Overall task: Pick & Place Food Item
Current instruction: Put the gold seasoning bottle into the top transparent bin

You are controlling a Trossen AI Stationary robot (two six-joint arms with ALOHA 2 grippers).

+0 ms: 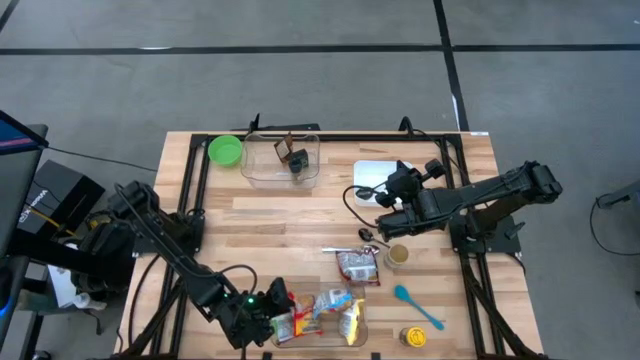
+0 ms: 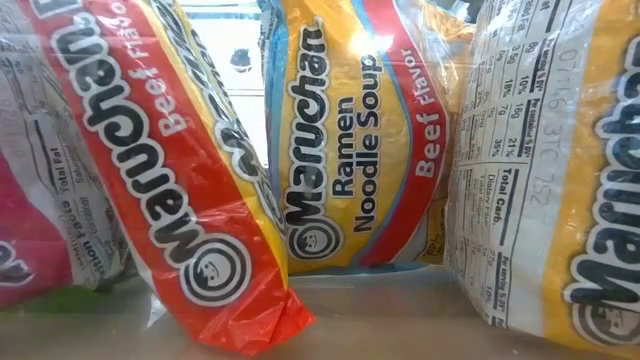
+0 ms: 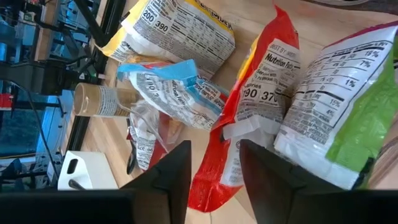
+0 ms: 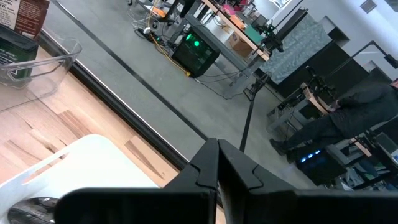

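Several Maruchan ramen packets (image 1: 320, 315) lie piled in a clear tray at the table's near edge. They fill the low view (image 2: 350, 150). My left gripper (image 1: 275, 320) is open, at the tray's left side. In the left wrist view its fingertips (image 3: 214, 152) stand on either side of the crimped end of a red-orange packet (image 3: 261, 112). I see no touch. One more packet (image 1: 358, 266) lies flat on the table. My right gripper (image 1: 383, 198) is shut and empty over the white board (image 1: 375, 172). It is shown in the right wrist view (image 4: 217, 158).
A clear bin (image 1: 280, 160) with a dark item and a green bowl (image 1: 225, 150) stand at the far edge. A small jar (image 1: 398, 256), a black spoon (image 1: 368, 235), a blue spoon (image 1: 415, 305) and a yellow-lidded item (image 1: 414, 337) lie to the right of the tray.
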